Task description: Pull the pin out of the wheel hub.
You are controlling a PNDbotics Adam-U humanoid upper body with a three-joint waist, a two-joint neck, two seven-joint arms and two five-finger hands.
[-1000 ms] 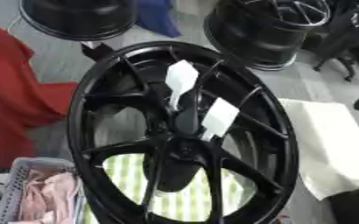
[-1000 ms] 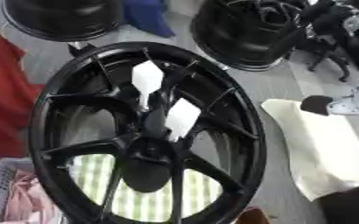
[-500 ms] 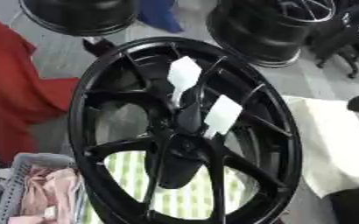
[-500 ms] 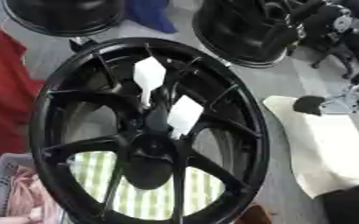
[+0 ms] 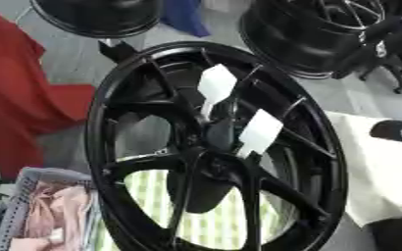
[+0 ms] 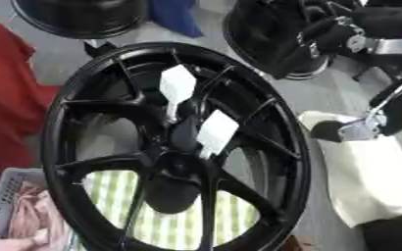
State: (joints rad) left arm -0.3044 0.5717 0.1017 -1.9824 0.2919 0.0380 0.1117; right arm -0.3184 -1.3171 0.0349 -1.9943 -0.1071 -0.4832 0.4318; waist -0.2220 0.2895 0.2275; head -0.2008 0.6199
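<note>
I see a grey floor (image 5: 67, 54) across the top of my view, with two more black rims (image 5: 97, 14) (image 5: 312, 37) standing on it. Red fabric (image 5: 15, 103) fills the left edge, blue cloth (image 5: 183, 17) sits at top centre, and a cream cloth (image 6: 372, 181) lies at right.

wheel hub (image 5: 213, 147) bottom off-frame; pin indistinct

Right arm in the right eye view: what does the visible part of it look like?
The right arm enters from the upper right corner: black housings joined by silver metal sections, with a round silver joint cap. Lower, a black link with a silver bracket ends in a rounded black tip over the white cloth. The fingers cannot be made out. The left arm is not in view.
</note>
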